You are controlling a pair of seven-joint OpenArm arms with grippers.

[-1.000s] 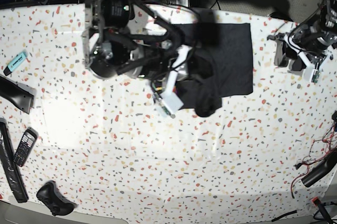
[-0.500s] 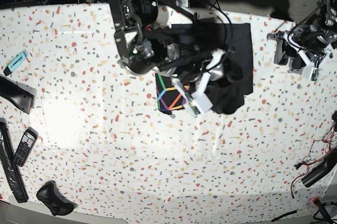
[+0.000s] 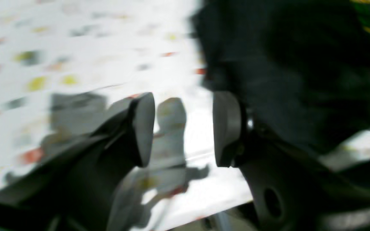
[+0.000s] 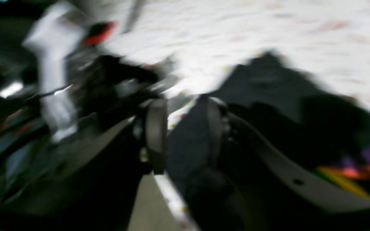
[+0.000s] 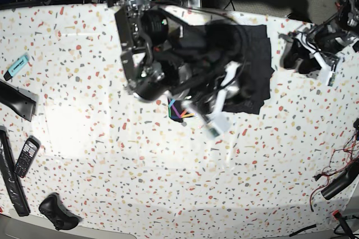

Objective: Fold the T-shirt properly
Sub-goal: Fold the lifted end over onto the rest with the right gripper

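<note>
The black T-shirt (image 5: 255,62) lies bunched at the back of the table, with a bit of its rainbow print (image 5: 178,110) showing at its left edge. My right gripper (image 5: 233,96) reaches over the shirt. In the blurred right wrist view its jaws stand close together (image 4: 185,134) with dark fabric (image 4: 268,96) between them. My left gripper (image 5: 294,59) hovers just right of the shirt. In the left wrist view it (image 3: 183,128) is open and empty above the tablecloth, with the shirt (image 3: 300,64) to its upper right.
A speckled white cloth (image 5: 140,166) covers the table. At the left edge lie a teal marker (image 5: 17,66), a phone (image 5: 25,156), black bars (image 5: 14,101) and a black controller (image 5: 56,212). Cables (image 5: 336,174) lie at the right edge.
My right arm swung to the right across the shirt, carrying fabric with it. The rainbow print showed, then was mostly covered. My left gripper shifted slightly left towards the shirt.
</note>
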